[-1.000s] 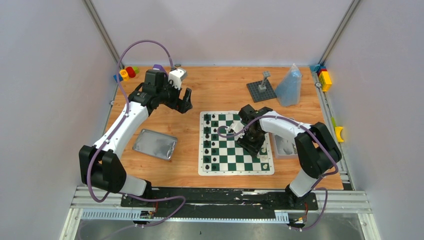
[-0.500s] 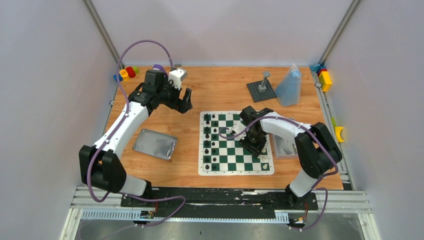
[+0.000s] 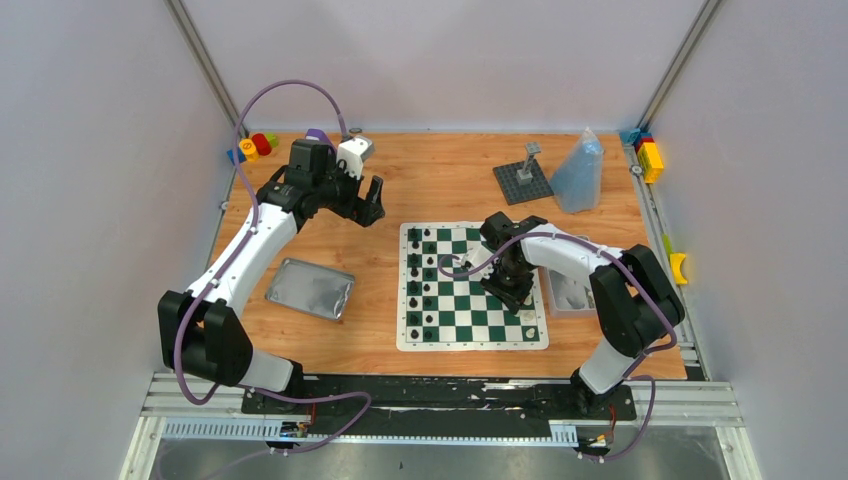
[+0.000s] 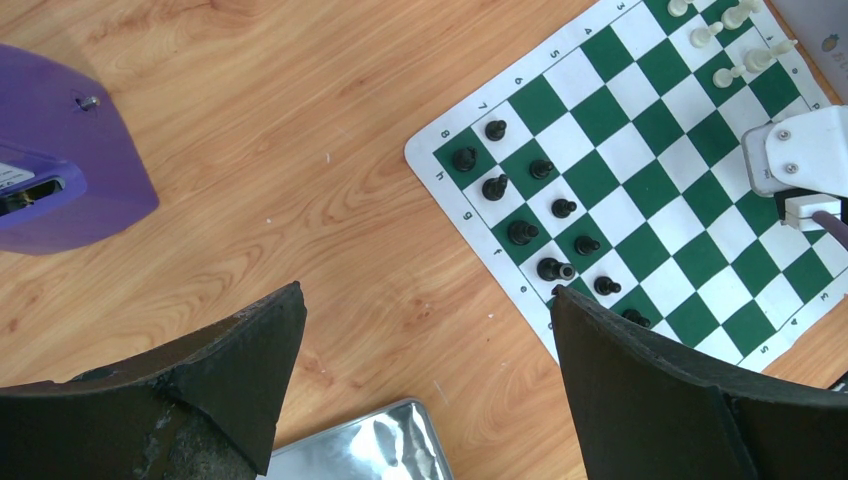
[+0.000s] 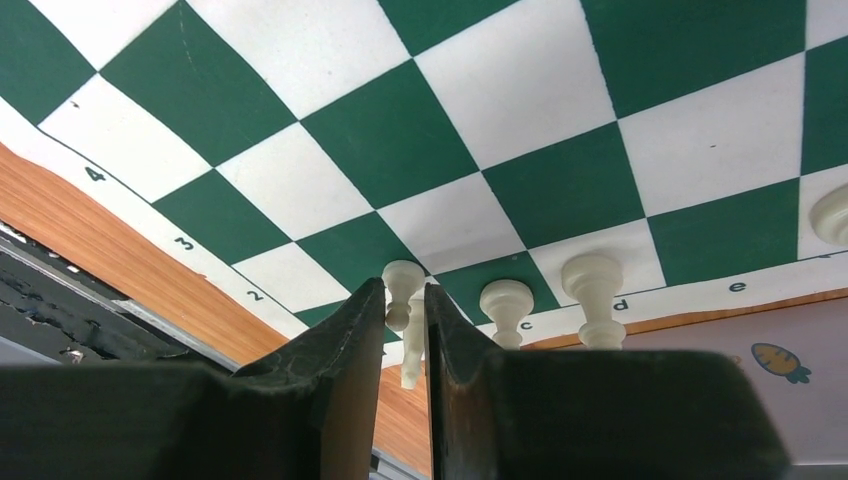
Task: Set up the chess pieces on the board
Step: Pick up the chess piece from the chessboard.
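Note:
The green and white board (image 3: 470, 300) lies mid-table. Black chess pieces (image 3: 420, 280) stand in two files along its left side, also in the left wrist view (image 4: 520, 232). White pieces (image 5: 592, 280) stand in a row at the board's right edge. My right gripper (image 3: 510, 293) is low over that edge. Its fingers are drawn in narrowly around a small white piece (image 5: 403, 275), and my right gripper (image 5: 404, 290) looks shut on it. My left gripper (image 3: 372, 200) hovers over bare wood left of the board (image 4: 640, 200). The left gripper (image 4: 428, 290) stands wide open with nothing between its fingers.
A silver tin (image 3: 310, 288) lies left of the board. A dark studded plate (image 3: 522, 183) and a blue bag (image 3: 578, 172) sit at the back right. A white tray (image 3: 570, 290) adjoins the board's right side. Colourful blocks (image 3: 255, 147) rest in the far corners.
The right gripper's fingers have drawn together around the white piece at the board's right edge. The left arm has not moved.

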Motion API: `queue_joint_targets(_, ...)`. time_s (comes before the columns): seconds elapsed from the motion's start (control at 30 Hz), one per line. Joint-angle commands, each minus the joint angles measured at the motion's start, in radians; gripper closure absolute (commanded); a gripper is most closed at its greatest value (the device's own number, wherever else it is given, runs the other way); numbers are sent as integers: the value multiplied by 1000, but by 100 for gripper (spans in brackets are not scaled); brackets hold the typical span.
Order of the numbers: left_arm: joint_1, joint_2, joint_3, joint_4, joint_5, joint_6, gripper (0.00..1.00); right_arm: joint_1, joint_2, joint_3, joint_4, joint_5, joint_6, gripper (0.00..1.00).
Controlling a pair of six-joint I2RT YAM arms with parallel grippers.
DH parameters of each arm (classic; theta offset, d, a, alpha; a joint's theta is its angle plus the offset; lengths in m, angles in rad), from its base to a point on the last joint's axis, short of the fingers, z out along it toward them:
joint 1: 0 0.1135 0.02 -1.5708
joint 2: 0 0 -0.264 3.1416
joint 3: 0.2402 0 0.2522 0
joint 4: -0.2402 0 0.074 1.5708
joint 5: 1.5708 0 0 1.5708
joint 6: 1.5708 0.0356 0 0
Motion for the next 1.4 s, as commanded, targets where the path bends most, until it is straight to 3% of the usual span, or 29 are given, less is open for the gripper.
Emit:
queue_joint_targets(0.0,8,-9,0,17,8,12,0,-5,-30,-2,-13,8,-9,79)
queue_joint_targets(0.47,7,-10,2,16,9,12,0,-7,-32,54,-53,-40,-8,100)
queue_joint_targets(0.73,8,-9,6,16,8,12,0,-12,-18,167,-71,18,-3,100)
queue_joint_targets(1.1,8,-16,7,16,3,13,0,-33,122,354,-65,114,-17,100)
queue_joint_targets(1.37,9,-16,4,18,-2,17,0,-47,195,388,-41,164,-25,100)
